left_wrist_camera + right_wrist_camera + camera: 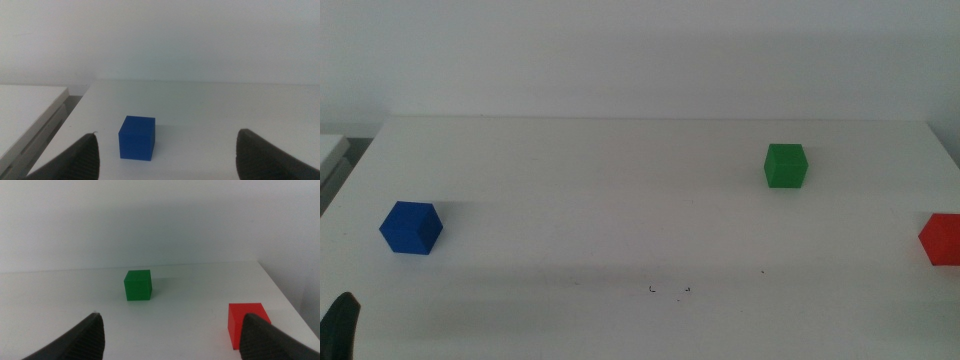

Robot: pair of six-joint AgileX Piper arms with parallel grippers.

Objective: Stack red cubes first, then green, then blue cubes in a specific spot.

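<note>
The red cube (942, 239) sits at the table's right edge; in the right wrist view (245, 324) it is partly behind one jaw. The green cube (786, 165) stands at the right rear and shows in the right wrist view (137, 285) ahead of the jaws. The blue cube (411, 227) sits at the left and shows in the left wrist view (137, 137). The spot (669, 290) is a bare patch with tiny black marks at the front centre. My left gripper (167, 157) is open, in front of the blue cube; only a tip (340, 325) shows in the middle view. My right gripper (172, 335) is open and empty.
The white table (620, 200) ends at a far edge below a white wall. A second white surface (25, 110) lies beyond the table's left edge, across a narrow gap.
</note>
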